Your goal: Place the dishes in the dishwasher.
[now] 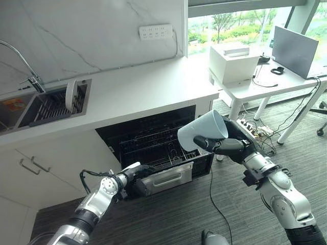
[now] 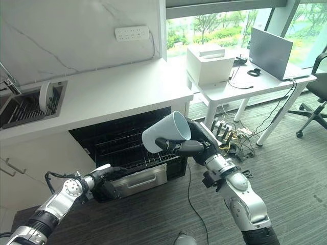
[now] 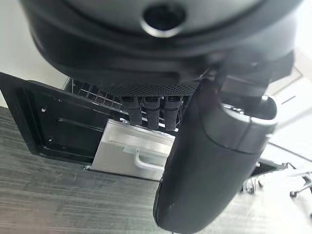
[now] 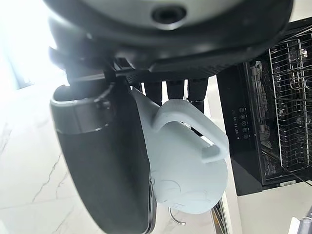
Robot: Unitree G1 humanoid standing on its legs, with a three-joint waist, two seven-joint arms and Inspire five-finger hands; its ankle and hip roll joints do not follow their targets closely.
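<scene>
Overhead, pale-blue mug in right hand's curled fingers — mouth tilted up-right; left hand's grip unclear.

mug: matt (pale blue) | rack: wire metal | countertop: smooth white

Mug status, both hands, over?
Right hand shut on mug, above open dishwasher. Left hand on pulled-out rack, grip unclear. Plate in sink rack.
</scene>
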